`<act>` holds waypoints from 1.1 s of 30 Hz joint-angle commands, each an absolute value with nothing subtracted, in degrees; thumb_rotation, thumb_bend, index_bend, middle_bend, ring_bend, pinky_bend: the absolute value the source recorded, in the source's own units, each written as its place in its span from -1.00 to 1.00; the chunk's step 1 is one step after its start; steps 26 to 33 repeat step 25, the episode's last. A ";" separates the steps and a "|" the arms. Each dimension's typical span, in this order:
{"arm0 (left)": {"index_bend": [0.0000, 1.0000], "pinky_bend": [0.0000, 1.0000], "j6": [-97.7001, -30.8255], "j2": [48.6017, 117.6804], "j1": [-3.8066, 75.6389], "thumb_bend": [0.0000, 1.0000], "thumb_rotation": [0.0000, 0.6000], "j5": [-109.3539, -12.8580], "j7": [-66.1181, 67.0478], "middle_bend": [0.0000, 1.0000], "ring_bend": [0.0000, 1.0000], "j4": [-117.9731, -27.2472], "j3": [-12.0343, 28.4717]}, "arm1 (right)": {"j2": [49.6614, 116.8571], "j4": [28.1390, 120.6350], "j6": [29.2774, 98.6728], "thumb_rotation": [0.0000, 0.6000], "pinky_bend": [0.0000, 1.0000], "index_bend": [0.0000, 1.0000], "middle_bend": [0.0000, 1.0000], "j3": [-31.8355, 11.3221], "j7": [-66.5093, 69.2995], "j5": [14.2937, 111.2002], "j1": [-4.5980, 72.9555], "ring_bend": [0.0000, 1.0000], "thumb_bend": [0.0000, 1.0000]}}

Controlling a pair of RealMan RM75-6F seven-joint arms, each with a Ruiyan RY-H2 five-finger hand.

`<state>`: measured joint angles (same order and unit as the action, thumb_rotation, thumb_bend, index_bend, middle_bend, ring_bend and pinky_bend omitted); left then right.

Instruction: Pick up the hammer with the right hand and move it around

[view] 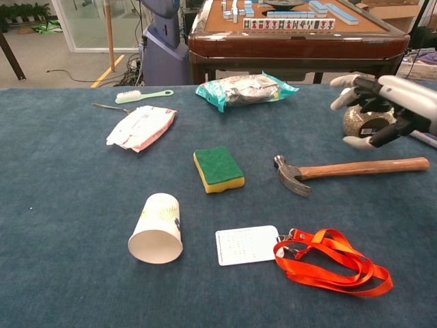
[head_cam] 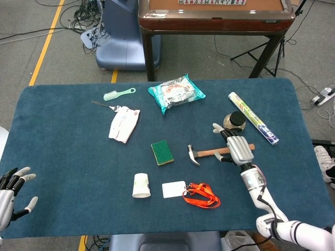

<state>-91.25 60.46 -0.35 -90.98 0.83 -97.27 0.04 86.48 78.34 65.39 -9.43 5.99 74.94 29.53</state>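
Note:
The hammer (head_cam: pixel 214 153) (view: pixel 345 171), with a dark metal head and a wooden handle, lies flat on the blue table, head pointing left. My right hand (head_cam: pixel 236 146) (view: pixel 382 102) hovers above the handle's far end with fingers spread and holds nothing. In the chest view it is clearly raised off the hammer. My left hand (head_cam: pixel 11 191) is held open above the table's near left corner, seen only in the head view.
Near the hammer are a green sponge (view: pixel 218 168), a paper cup (view: pixel 158 228) on its side, a white card with an orange lanyard (view: pixel 328 265), and a dark round jar (head_cam: pixel 234 122). Farther back lie a snack pack (head_cam: pixel 176 92), a tube (head_cam: pixel 253 125), a brush (head_cam: pixel 118 94), a fork and a wrapper (head_cam: pixel 123 124).

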 commanded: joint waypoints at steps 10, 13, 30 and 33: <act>-0.45 -0.75 -91.19 60.44 -0.29 -0.50 1.00 -91.91 1.14 -0.65 -0.83 -97.57 -0.38 | 69.06 97.20 84.86 1.00 -0.56 -0.78 -0.31 -2.66 -6.21 80.69 14.02 -0.52 -0.40; -0.45 -0.75 -91.39 60.50 -0.33 -0.50 1.00 -92.54 1.32 -0.65 -0.83 -97.65 -0.60 | 66.50 98.83 87.47 1.00 -0.56 -0.75 -0.31 -0.86 -6.08 82.36 11.13 -0.52 -0.40; -0.45 -0.75 -91.66 60.38 -0.46 -0.50 1.00 -93.07 1.12 -0.65 -0.83 -97.71 -0.88 | 64.18 99.50 89.03 1.00 -0.56 -0.70 -0.30 1.29 -3.72 85.17 6.58 -0.52 -0.40; -0.45 -0.75 -91.66 60.38 -0.46 -0.50 1.00 -93.07 1.12 -0.65 -0.83 -97.71 -0.88 | 64.18 99.50 89.03 1.00 -0.56 -0.70 -0.30 1.29 -3.72 85.17 6.58 -0.52 -0.40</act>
